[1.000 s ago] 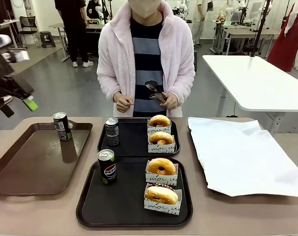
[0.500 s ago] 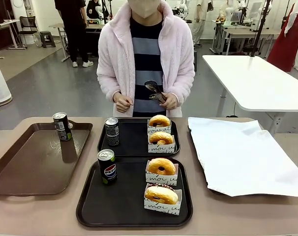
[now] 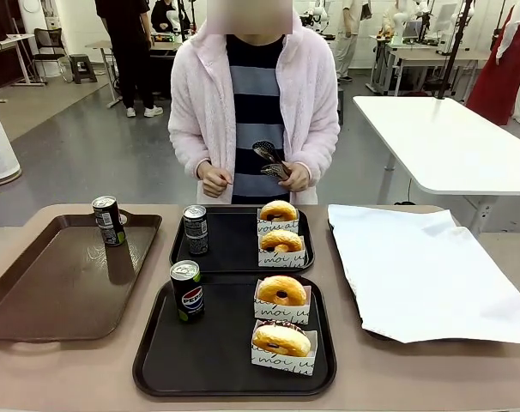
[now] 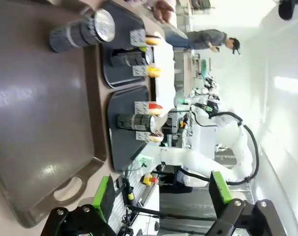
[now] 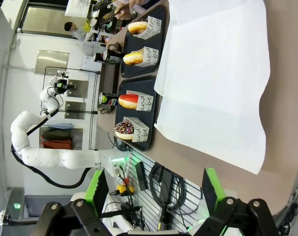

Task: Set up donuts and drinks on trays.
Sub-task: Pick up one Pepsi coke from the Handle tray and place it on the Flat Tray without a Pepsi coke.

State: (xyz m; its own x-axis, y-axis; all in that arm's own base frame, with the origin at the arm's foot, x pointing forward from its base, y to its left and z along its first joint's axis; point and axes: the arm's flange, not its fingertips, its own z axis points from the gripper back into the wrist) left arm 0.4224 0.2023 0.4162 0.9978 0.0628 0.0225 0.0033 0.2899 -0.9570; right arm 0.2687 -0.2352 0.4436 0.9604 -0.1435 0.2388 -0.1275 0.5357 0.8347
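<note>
One can (image 3: 187, 291) and two donuts (image 3: 282, 290) on each tray (image 3: 157, 360); third can (image 3: 108, 220) on left tray (image 3: 37, 300).

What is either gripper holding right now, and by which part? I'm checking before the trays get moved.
Nothing. The left gripper and the right gripper both stand open with empty space between their fingers, well away from the trays.

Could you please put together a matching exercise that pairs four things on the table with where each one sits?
Things:
1. Pepsi can
2. grey-black can
3. tongs
4. white paper

Places:
A. on the brown tray
B. in the person's hand
C. on the near black tray
D. spread over the tray at the table's right

Pairs: 1-C, 2-A, 3-B, 4-D
</note>
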